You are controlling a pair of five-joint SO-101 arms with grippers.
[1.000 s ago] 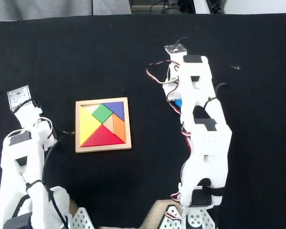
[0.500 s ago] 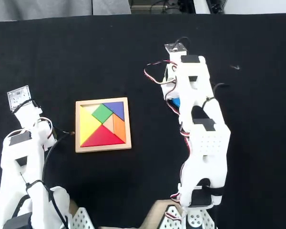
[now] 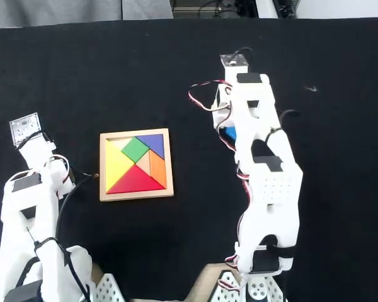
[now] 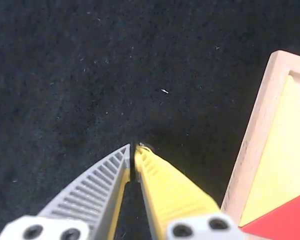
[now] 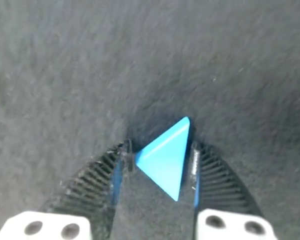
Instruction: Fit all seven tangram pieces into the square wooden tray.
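Now, my right gripper (image 5: 159, 148) part open around the blue triangle (image 5: 165, 161), my left gripper (image 4: 133, 148) pinched closed beside the tray (image 4: 258, 134).

I see the table (image 3: 82, 75) in matt black cloth, the tray (image 3: 137, 195) in smooth pale wood, the right tool (image 5: 160, 148) in ribbed plastic, and a smooth blue triangle (image 5: 166, 159).

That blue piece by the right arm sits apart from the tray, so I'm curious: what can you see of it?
The blue triangle is a small, flat, sky-blue piece with a smooth painted look. The right gripper has its fingers open on either side of it, one corner poking out past the fingertips. Black cloth lies beneath, and the piece rests on it. From above it peeks out beside the arm, right of the wooden tray.
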